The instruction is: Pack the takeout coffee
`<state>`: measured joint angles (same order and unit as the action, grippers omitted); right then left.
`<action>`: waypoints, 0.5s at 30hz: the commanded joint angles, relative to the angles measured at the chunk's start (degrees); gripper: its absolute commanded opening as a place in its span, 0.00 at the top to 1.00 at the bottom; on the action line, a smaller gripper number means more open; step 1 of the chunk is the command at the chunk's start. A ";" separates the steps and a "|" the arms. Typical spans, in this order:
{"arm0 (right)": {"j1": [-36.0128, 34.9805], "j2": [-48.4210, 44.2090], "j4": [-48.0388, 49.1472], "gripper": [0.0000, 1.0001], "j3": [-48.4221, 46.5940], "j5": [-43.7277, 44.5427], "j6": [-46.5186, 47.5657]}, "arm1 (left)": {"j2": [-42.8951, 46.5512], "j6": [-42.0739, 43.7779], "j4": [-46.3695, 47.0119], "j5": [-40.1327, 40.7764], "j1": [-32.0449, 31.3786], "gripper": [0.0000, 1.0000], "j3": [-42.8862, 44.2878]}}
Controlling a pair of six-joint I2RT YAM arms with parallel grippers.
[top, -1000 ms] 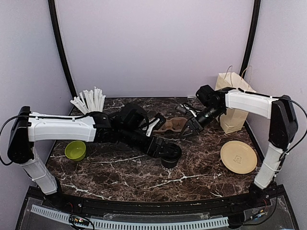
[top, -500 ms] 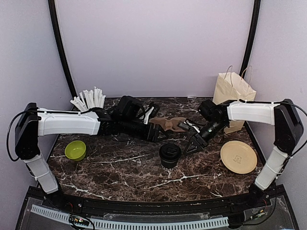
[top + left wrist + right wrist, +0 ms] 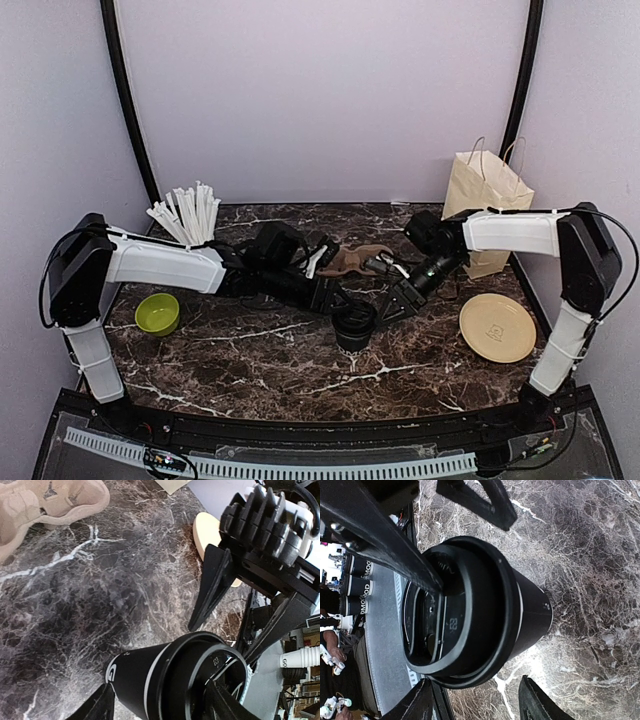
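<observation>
Standing upright mid-table, the takeout coffee (image 3: 354, 322) sits between the left gripper (image 3: 160, 701) and the right gripper (image 3: 476, 691) — right jaws apart, just short of it; left jaws flanking it, though I cannot tell if they touch. Only one should close — squarely on the sleeve (image 3: 532, 612), below the lid (image 3: 485, 605).

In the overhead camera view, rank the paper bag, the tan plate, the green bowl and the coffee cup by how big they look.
1. paper bag
2. tan plate
3. green bowl and coffee cup: these look about alike, so I won't rank them.
</observation>
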<state>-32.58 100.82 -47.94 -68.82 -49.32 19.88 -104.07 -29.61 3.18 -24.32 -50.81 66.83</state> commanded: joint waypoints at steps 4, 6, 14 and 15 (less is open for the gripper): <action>-0.47 1.91 0.05 0.41 -1.51 -0.17 -0.77 | -0.41 -2.21 3.11 -1.97 -0.26 0.38 -5.08; -0.47 2.67 0.03 0.41 -2.02 0.88 -1.18 | -0.24 -2.76 3.64 -1.96 -0.26 0.39 -5.99; -0.47 6.00 1.43 0.42 -2.36 6.08 -4.80 | -0.23 -3.12 4.21 -2.16 -0.26 0.41 -7.51; -0.48 6.45 2.25 0.42 -2.11 8.93 -6.02 | -0.36 -3.21 4.34 -2.20 -0.26 0.41 -7.64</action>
<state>-32.53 104.16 -49.78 -70.72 -50.48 17.67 -104.22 -33.12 12.40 -26.61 -50.76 61.98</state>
